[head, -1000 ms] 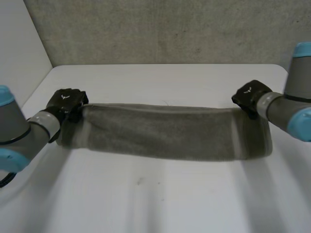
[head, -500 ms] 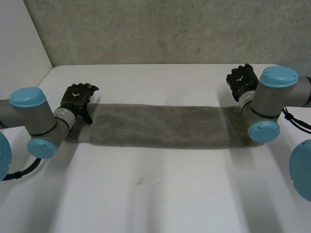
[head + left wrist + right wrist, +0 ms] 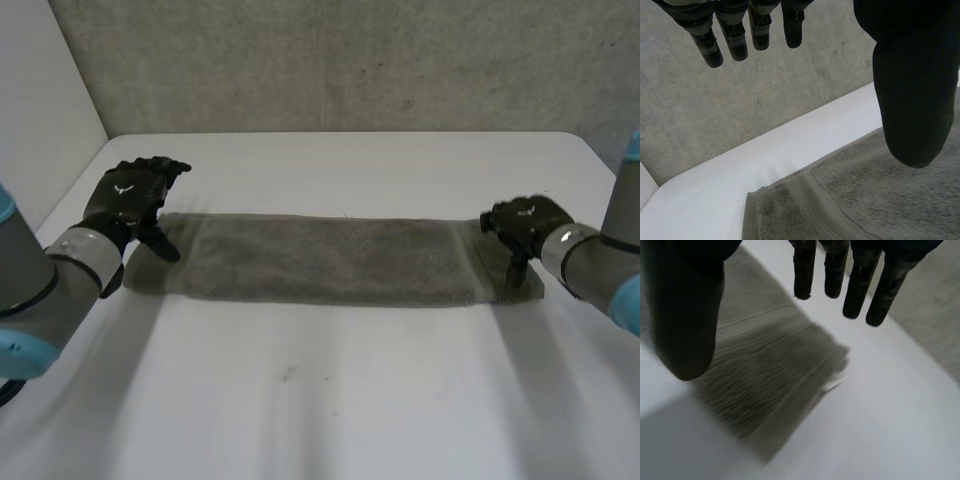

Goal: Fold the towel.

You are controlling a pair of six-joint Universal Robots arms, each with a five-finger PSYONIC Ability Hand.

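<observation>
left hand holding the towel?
No: in the left wrist view the left hand has straight fingers with the thumb apart, and the towel lies flat on the table below.

We see soft, diffuse light that leaves the white bench brightest near its far edge and greyer towards us, while the towel and the wall behind look dull and matte.

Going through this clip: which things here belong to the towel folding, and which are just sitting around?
Part of the job:
- grey towel, lying as a long strip
- left hand, open at one end of it
- right hand, open at the other end

Just surroundings:
- white table
- grey wall behind
</observation>
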